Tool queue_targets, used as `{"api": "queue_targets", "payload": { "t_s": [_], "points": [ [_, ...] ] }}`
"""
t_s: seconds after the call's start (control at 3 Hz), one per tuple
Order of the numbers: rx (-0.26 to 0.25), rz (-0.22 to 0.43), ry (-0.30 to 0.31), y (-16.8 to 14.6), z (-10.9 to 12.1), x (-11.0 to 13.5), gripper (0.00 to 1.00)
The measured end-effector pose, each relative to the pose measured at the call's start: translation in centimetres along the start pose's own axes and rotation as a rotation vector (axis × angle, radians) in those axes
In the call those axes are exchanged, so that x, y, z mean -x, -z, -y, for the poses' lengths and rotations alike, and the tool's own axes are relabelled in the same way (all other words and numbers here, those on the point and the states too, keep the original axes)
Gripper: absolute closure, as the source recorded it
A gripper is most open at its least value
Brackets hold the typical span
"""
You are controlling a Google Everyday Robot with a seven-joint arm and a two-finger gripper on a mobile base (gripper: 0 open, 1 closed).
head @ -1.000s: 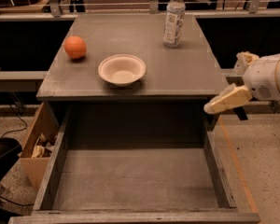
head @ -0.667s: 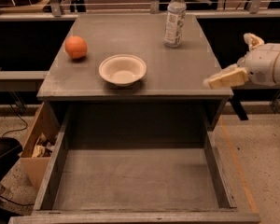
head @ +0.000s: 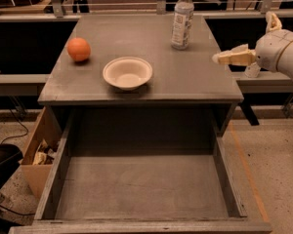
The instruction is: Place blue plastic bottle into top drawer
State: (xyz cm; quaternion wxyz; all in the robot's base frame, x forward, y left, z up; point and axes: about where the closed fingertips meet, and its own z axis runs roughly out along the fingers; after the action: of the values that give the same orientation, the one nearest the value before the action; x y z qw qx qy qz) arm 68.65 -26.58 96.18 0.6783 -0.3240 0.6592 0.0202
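Observation:
The blue plastic bottle (head: 182,19), clear with a white cap and pale label, stands upright at the far right of the grey table (head: 185,77). The top drawer (head: 141,186) is pulled fully open below the table's front edge, and its flat grey bottom is bare. My gripper (head: 244,38) hovers off the table's right edge, to the right of the bottle and nearer than it. It is open and empty, with one pale finger (head: 232,57) pointing left toward the table.
An orange (head: 78,49) sits at the table's left and a white bowl (head: 127,72) near the front middle. A tan cardboard box (head: 39,152) with clutter stands on the floor left of the drawer. A railing runs behind the table.
My gripper has risen and moved toward the far right of the table, closer to the bottle. The bottle, bowl, orange and drawer have not moved.

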Motion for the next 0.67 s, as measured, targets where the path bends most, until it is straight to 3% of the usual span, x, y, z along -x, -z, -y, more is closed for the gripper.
{"api": "queue_targets", "payload": {
  "t_s": [0.33, 0.67],
  "points": [
    [0.008, -0.003, -0.002, 0.0, -0.2, 0.0, 0.0],
    [0.034, 0.022, -0.067, -1.4, 0.6, 0.2, 0.0]
  ]
}}
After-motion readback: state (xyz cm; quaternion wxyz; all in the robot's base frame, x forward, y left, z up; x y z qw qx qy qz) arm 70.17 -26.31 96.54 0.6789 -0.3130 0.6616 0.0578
